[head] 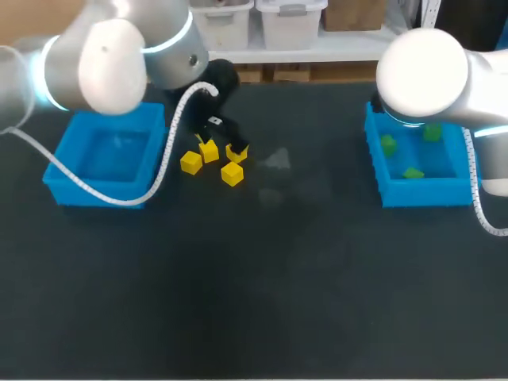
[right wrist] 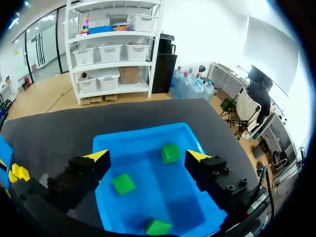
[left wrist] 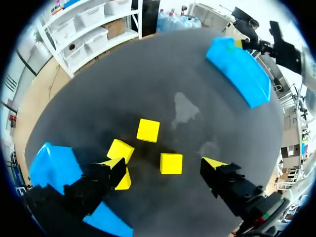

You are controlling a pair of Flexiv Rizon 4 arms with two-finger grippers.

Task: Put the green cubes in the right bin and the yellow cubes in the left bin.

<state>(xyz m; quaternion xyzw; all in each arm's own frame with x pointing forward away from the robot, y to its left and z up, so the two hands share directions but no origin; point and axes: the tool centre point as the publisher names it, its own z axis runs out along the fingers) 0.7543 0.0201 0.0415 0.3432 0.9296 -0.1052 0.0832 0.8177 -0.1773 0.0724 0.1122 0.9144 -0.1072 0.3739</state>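
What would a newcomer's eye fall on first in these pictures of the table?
First comes the cluster of small yellow cubes on the dark table, just right of the left blue plastic bin, with the left gripper open over them. Next is the right blue plastic bin, which holds three small green cubes under the open right gripper.

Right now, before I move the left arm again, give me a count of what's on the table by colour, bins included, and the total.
Yellow cubes: 4
Green cubes: 3
Blue bins: 2
Total: 9
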